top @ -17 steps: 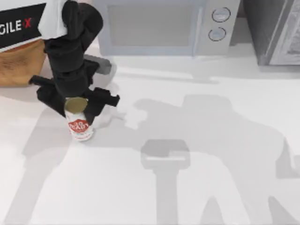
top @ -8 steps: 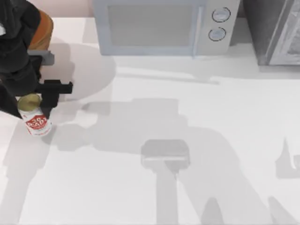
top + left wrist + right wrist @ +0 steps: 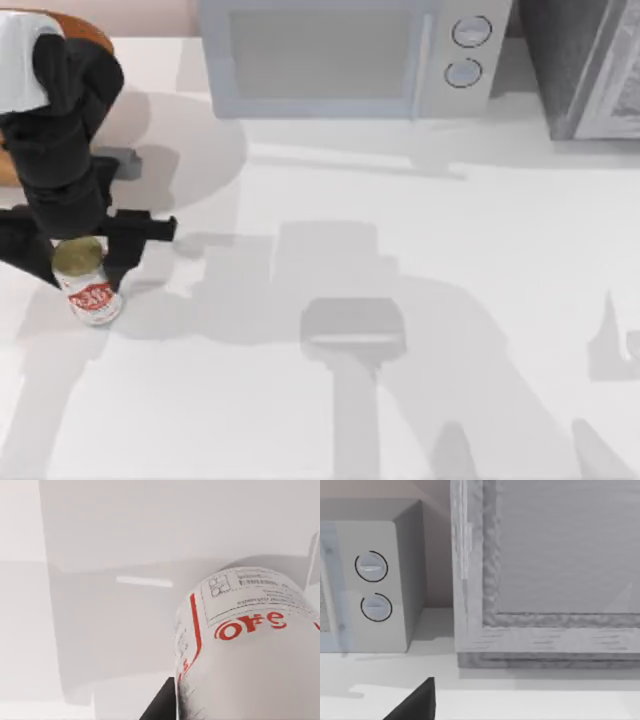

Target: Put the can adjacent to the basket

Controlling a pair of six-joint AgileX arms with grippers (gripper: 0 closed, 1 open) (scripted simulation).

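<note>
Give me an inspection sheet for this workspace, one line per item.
Surface: white table, crossed by arm shadows.
Job's things: can stands upright near the table's left edge, red label facing the camera, gold top up; basket sits at the far left corner, mostly hidden behind the left arm, apart from the can.
Clutter: nothing seen.
Grippers: left gripper is around the can's top, the can's label close up in the left wrist view; right gripper is parked.
Cables: nothing seen.
Surroundings: microwave with two round dials at the back; a grey cabinet-like unit at the back right.
</note>
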